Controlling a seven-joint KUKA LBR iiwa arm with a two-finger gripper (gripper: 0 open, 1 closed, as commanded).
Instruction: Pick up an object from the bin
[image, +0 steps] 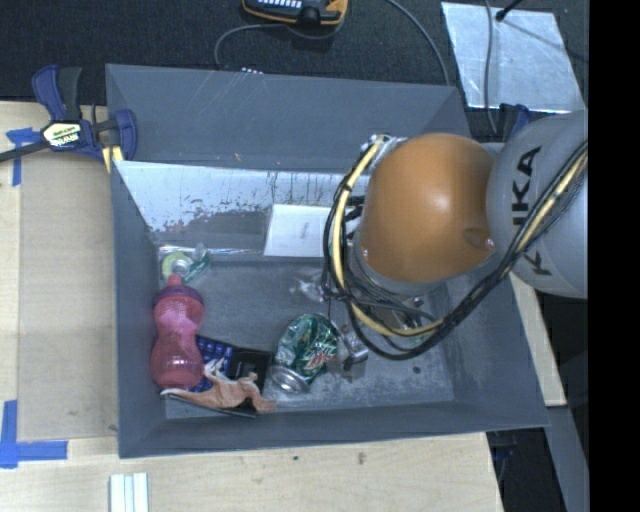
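Lower centre: gripper (351, 352) beside the crushed green can (306, 350) — whether its jaws are open you cannot tell. Expect the can to roll away if nudged off-centre.

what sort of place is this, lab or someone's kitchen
Most likely a robotics lab: a KUKA arm reaches into a grey metal bin of mismatched odds and ends, like a crushed green can and a pink bottle.

The grey bin (300, 110) holds a pink bottle (177, 340), a green can (308, 350) (crushed) and a white card (298, 230).
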